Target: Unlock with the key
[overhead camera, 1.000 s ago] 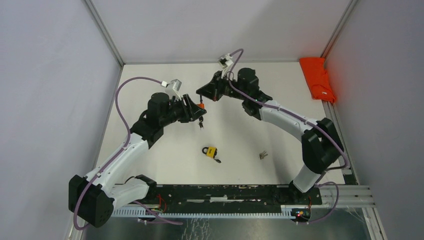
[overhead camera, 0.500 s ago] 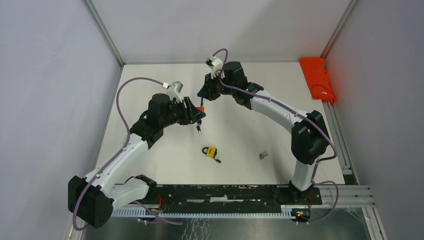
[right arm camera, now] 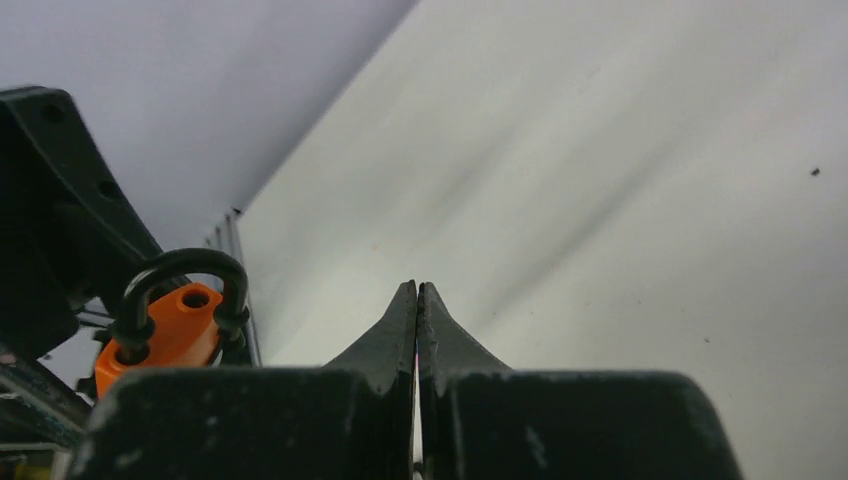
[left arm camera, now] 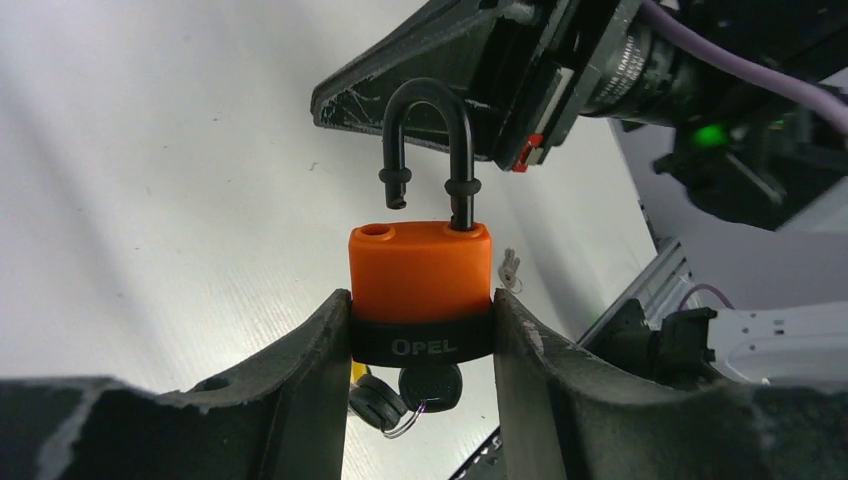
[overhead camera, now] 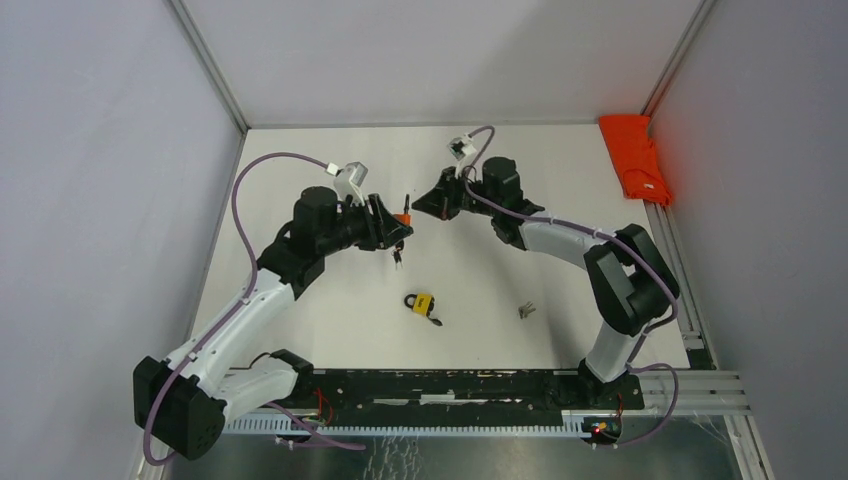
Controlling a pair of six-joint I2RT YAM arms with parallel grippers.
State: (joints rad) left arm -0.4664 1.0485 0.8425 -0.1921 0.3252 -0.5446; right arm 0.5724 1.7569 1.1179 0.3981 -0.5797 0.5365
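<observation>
Left wrist: orange lock [left arm camera: 420, 270] is clamped by its base between the left fingers [left arm camera: 310, 370] and held up off the bench [overhead camera: 480, 270]. Shackle [left arm camera: 428, 100] is popped: one leg is out and its hole shows bare. (A)

B: So it's unlocked. Where are the keys?

A: Keys [left arm camera: 415, 390] hang under the body. One head sits right at the base. It's probably in the keyway, but I can't confirm that from here.

B: And the right arm?

A: Right fingers [right arm camera: 395, 335] are pressed together with nothing between them. Top view shows what changed over the last second: that arm swung in toward the lock, then backed off to its own side. The tips now sit near the shackle, not touching. The left arm barely moved.

B: Did that swing open the shackle?

A: Can't say, the top view is too small to show the shackle a second ago. I only know that it's open now.

B: What does that mean for the task?

A: My read is that the unlock is essentially done and the right arm is clearing out. What's left is setting the lock down, or swinging the shackle wider if that's wanted.

B: Any risk?

A: The hold is only on the base, so a knock to the shackle could twist the lock.

B: Anything else on the bench?

A: Yellow lock [overhead camera: 423, 302] and a small bunch of keys, well below the arms.
</observation>
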